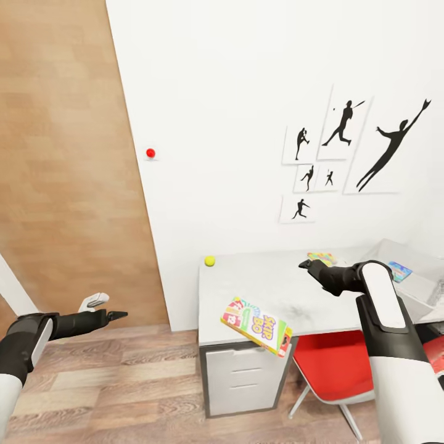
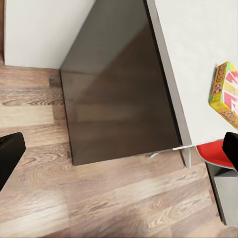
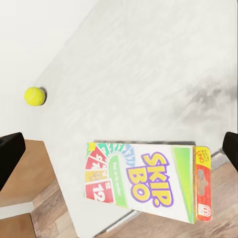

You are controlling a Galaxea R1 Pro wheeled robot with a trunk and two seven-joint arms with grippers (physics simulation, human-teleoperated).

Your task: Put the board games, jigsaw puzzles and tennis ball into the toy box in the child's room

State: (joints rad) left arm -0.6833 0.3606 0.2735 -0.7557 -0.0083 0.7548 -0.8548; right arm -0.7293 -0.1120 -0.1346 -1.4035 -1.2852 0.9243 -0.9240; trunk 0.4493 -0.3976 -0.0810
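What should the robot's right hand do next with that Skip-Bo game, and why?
Probably lower the open right gripper toward the board game and grasp it. The game overhangs the table edge, tilted, and looks ready to slip off.

The table (image 1: 259, 290) is standing against the wall (image 1: 246, 92), with its left end near the door (image 1: 61, 154). The tennis ball (image 1: 209, 261) is lying at the table's rear left corner. One board game (image 1: 257, 325) is lying at the front edge, partly overhanging it, above the drawers (image 1: 246, 373). A jigsaw puzzle (image 1: 320, 257) is lying near the rear edge, right of the ball. The toy box (image 1: 425, 271) is sitting at the right end. A chair (image 1: 333, 370) is standing under the table, right of the drawers.
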